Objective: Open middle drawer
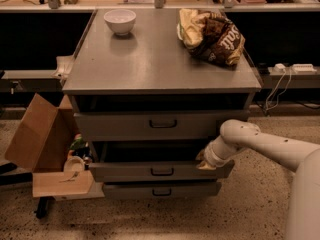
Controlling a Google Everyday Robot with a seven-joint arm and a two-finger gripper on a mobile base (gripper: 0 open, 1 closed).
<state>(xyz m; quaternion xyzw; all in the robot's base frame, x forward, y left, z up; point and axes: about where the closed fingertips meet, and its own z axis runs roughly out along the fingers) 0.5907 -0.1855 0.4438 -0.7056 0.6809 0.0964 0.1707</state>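
The middle drawer [125, 172] is a wide grey front with a small black centre handle [162, 171]. It stands pulled out a little past the bottom drawer [125, 190], with a dark gap above it. My gripper [205, 161] sits at the drawer's right end, against its top edge, at the tip of the white arm [270, 146] that reaches in from the right. The taller top drawer [120, 125] is also slightly out.
On the cabinet top [150, 64] stand a white bowl [120, 21] and a chip bag [212, 36]. An open cardboard box [37, 134] with small items [62, 184] in it stands left of the cabinet. Cables and a power strip [292, 68] lie at the right.
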